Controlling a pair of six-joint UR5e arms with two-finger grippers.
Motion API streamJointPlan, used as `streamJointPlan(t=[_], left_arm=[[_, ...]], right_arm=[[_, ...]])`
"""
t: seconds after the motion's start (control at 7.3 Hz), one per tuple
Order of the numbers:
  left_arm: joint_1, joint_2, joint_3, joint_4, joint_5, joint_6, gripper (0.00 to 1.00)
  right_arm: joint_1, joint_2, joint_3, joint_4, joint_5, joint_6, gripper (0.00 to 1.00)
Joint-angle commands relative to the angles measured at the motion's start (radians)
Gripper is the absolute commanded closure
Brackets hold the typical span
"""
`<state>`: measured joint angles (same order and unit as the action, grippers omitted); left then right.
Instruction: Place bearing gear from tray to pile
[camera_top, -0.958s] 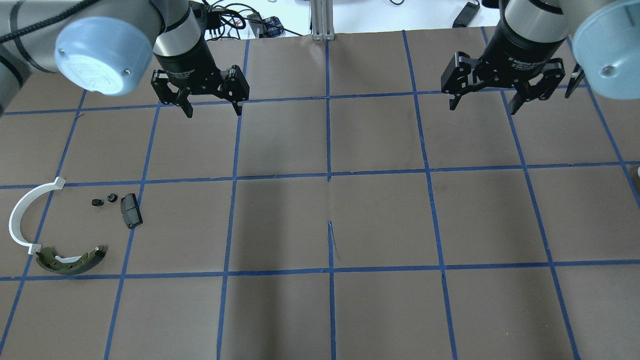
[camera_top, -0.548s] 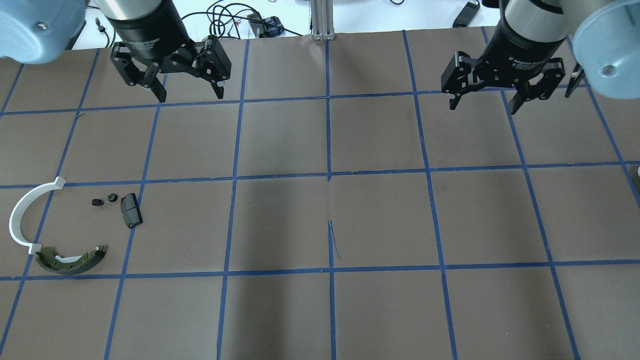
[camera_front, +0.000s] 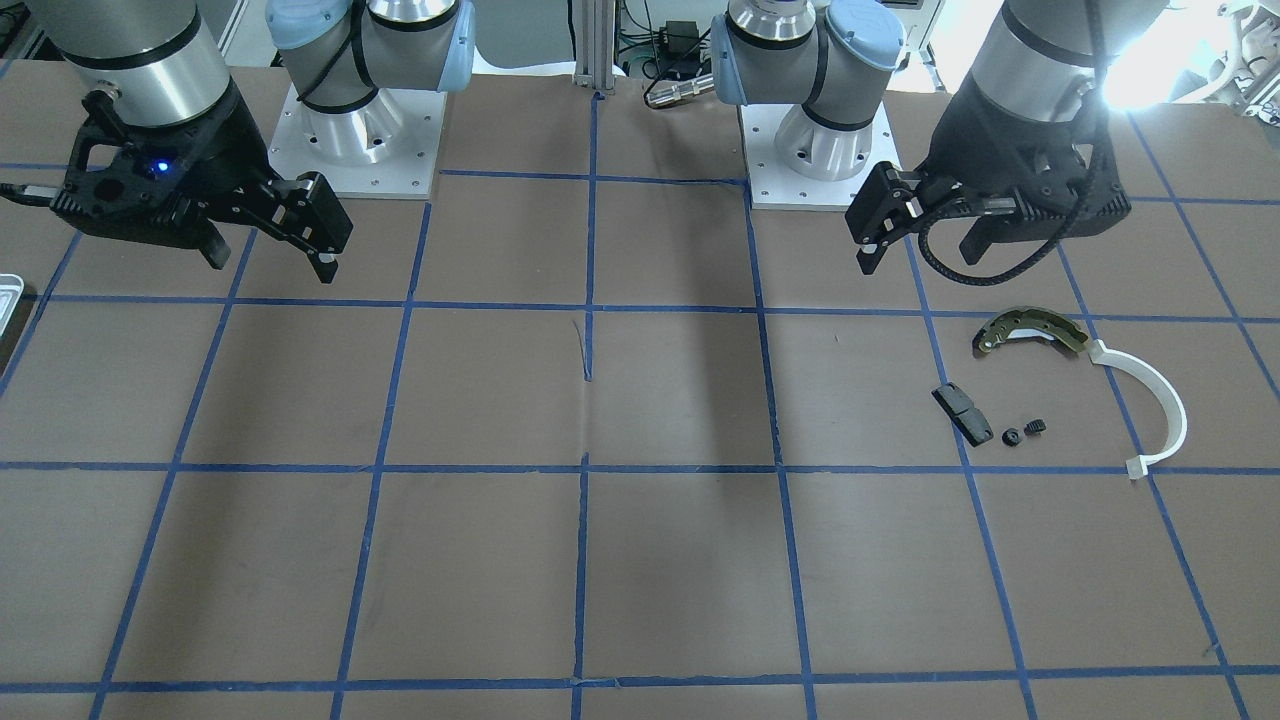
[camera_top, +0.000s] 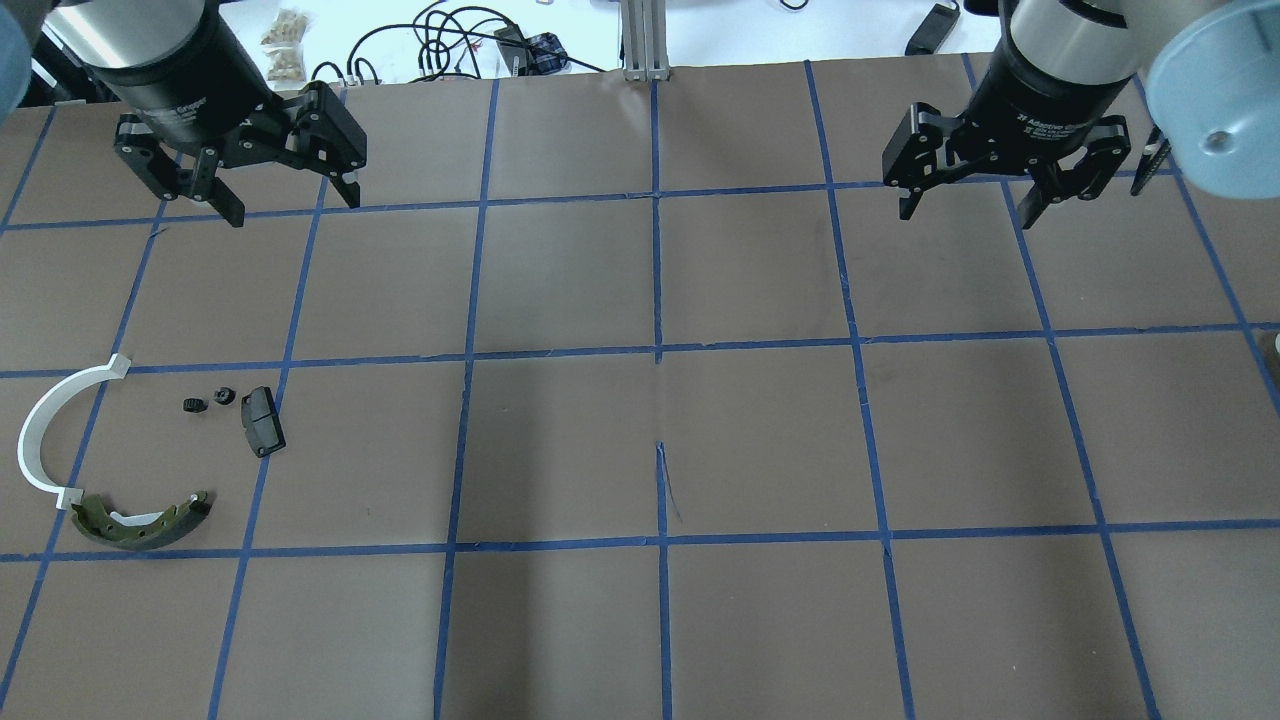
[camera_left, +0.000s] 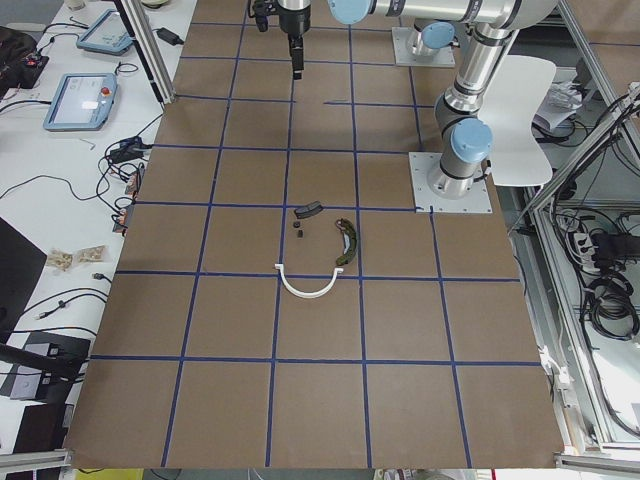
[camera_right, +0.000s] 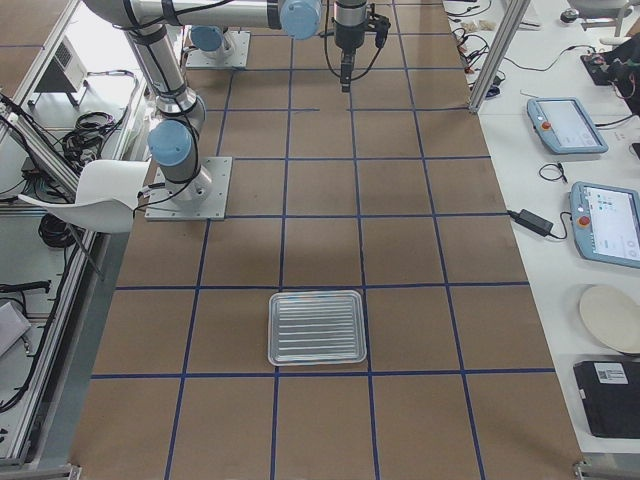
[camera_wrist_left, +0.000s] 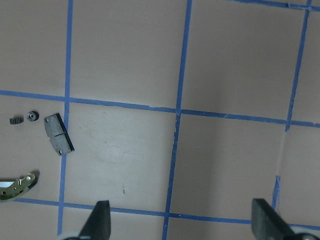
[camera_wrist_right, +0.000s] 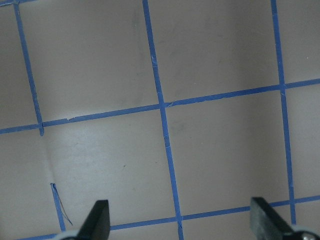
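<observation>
Both tools hang wide open over the counter (camera_top: 660, 280) with nothing in them: my left tool (camera_top: 293, 205) at about 10 o'clock of the overhead view, my right tool (camera_top: 966, 215) at about 2 o'clock. A small black bearing gear (camera_top: 225, 396) lies on the counter at about 8 o'clock, in the pile (camera_top: 140, 522), with a second gear (camera_top: 194, 405) just beside it; the black block (camera_top: 262, 420) is at their 3 o'clock and the white arc (camera_top: 40, 430) at their 9 o'clock. The tray (camera_right: 316, 327) sits well apart from them, toward the counter's 3 o'clock end.
</observation>
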<state>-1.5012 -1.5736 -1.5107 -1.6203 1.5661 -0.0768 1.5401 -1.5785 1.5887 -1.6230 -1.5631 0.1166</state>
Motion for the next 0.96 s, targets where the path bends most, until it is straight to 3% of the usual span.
streamJointPlan(t=[0.0,0.82], left_arm=[[0.002,0.011,-0.023,0.008,0.003,-0.014,0.00],[-0.047,-0.002,0.004,-0.061,0.009,0.042,0.00]], right_arm=[[0.000,0.000,0.000,0.000,0.002,0.000,0.00],[0.000,0.000,0.000,0.000,-0.001,0.000,0.00]])
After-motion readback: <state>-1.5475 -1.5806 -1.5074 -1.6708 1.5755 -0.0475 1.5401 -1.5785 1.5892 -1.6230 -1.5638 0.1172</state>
